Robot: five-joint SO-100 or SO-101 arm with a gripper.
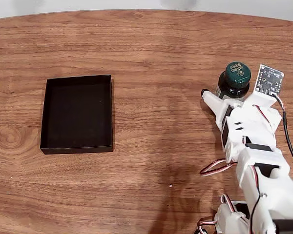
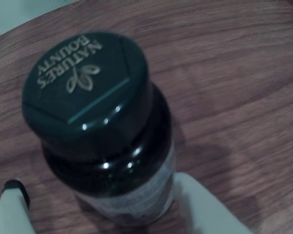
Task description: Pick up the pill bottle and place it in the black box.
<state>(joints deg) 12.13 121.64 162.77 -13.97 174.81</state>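
Note:
The pill bottle (image 1: 234, 78) stands upright at the right of the wooden table, dark green with pale print on its round cap. My gripper (image 1: 225, 93) is open and straddles the bottle. In the wrist view the bottle (image 2: 97, 122) is close up between the two white fingers. The black-tipped finger (image 2: 12, 207) stands apart from it on the left, and the other finger (image 2: 205, 207) is close against its right side. The black box (image 1: 77, 114), a shallow matte tray with nothing in it, lies far to the left in the fixed view.
The white arm (image 1: 256, 161) with red and black wires reaches in from the bottom right corner. A small camera board (image 1: 269, 80) sits just right of the bottle. Bare wood stretches between bottle and box. The table's far edge (image 1: 146, 10) curves along the top.

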